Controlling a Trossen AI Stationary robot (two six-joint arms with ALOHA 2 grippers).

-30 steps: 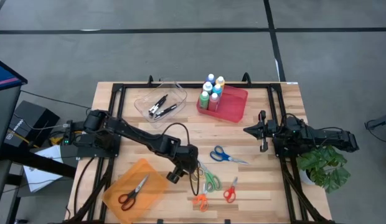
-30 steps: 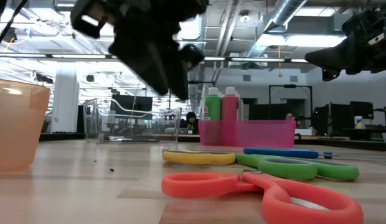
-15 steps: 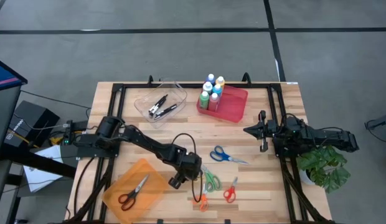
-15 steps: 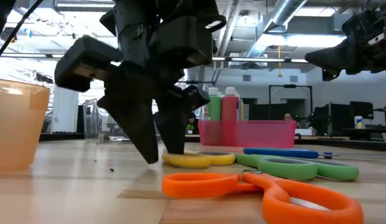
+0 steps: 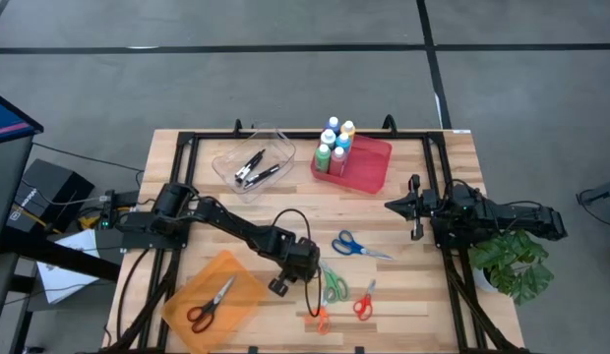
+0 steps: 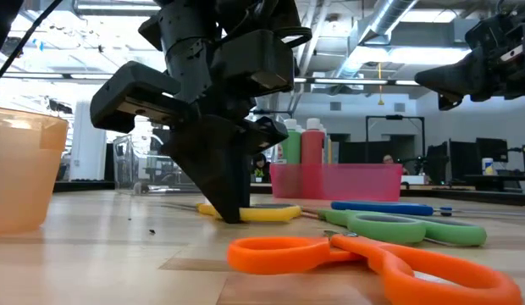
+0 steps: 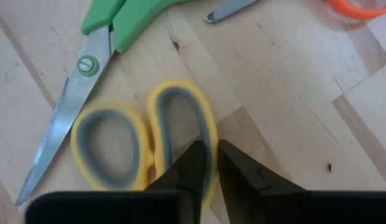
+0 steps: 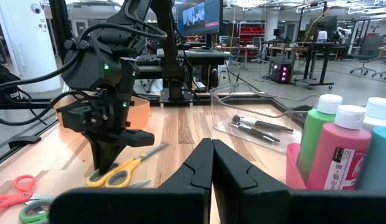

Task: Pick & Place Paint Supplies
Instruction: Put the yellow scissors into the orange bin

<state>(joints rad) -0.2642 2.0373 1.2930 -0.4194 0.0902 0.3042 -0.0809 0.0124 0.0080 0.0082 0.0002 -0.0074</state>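
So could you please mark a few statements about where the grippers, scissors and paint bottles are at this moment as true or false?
1. The left gripper is pinching a handle loop of the yellow scissors. True.
2. The paint bottles stand in the clear tray. False: they stand in the red bin; the clear tray holds brushes.
3. The orange bin holds red-handled scissors. True.
4. The right gripper holds the blue scissors. False: it is shut on nothing, and the blue scissors lie on the table.

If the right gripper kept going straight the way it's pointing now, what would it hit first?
Probably nothing on the table: the right gripper points level toward the left arm's side, above the blue scissors. Farther on lies the left arm, though depth is uncertain.
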